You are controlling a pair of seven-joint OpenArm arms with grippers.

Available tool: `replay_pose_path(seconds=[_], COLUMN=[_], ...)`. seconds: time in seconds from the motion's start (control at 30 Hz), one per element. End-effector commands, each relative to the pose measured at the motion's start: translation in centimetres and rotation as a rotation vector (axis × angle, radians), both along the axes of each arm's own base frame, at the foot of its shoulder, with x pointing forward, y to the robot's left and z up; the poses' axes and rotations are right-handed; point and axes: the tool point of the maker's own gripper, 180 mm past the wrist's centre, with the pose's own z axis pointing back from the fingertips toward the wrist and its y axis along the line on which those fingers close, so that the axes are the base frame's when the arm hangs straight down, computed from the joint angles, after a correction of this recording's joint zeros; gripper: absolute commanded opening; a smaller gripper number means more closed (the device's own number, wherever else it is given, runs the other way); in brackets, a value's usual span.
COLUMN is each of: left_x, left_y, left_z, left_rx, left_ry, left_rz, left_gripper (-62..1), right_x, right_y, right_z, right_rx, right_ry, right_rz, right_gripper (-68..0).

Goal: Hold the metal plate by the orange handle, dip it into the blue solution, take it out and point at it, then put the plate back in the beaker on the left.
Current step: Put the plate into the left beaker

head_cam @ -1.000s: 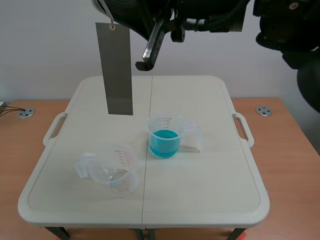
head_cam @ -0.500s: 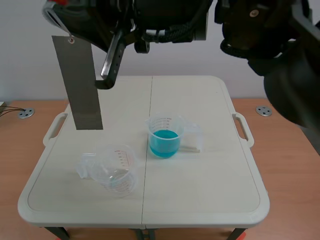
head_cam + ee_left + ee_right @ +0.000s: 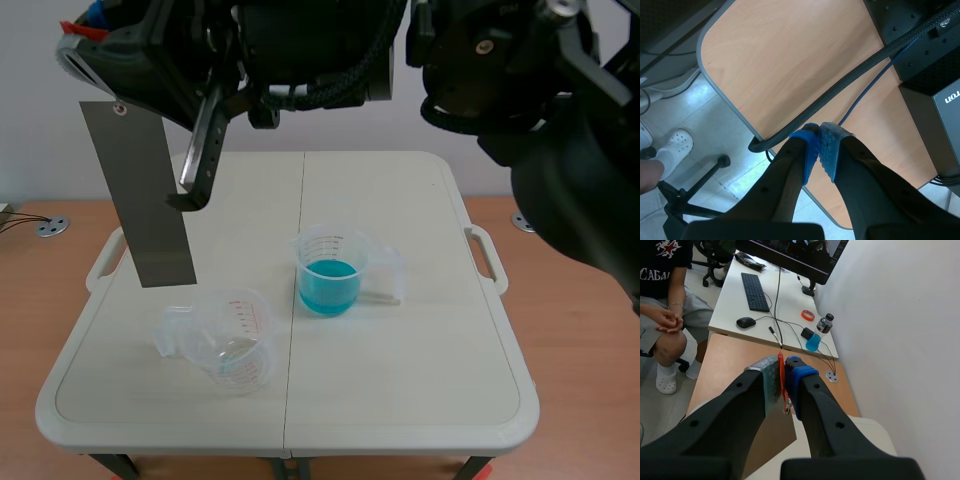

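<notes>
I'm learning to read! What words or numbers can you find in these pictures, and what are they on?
"CABAL", in white letters on the seated person's black T-shirt; its start may be cut off.
"ion", upside down and cut off at the edge, on the black box.
Red scale on the empty beaker: too small to read.
Scale on the beaker of blue solution: too small to read.

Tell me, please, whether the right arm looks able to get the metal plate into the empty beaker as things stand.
Probably yes: the right hand, shut on the orange handle, holds the metal plate hanging close to the empty beaker, with nothing between them; the blue solution beaker stands aside.
</notes>
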Motion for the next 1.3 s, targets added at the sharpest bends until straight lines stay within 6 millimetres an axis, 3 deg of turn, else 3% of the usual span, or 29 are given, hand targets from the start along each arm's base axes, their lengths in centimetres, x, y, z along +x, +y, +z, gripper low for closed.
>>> replay_pose_path(seconds=[0.0, 0.8, 1.27], left_x=[0.0, -0.7, -0.9], left_y=[-0.3, 0.2, 0.4], left_z=[0.2, 0.0, -0.1], left_rx=[-0.014, 0.006, 0.011], left_ry=[-0.003, 0.022, 0.028], left_rz=[0.002, 0.002, 0.002], left_gripper=[-58.0, -58.0, -58.0], right_x=[-0.2, 0.0, 2.3], right_y=[0.0, -0.1, 0.1], right_z=[1.5, -0.5, -3.8], right_rx=[0.025, -0.015, -0.051], right_ry=[-0.037, 0.014, 0.119], right_rz=[0.016, -0.007, -0.054], right_gripper=[-66.2, -66.2, -66.2])
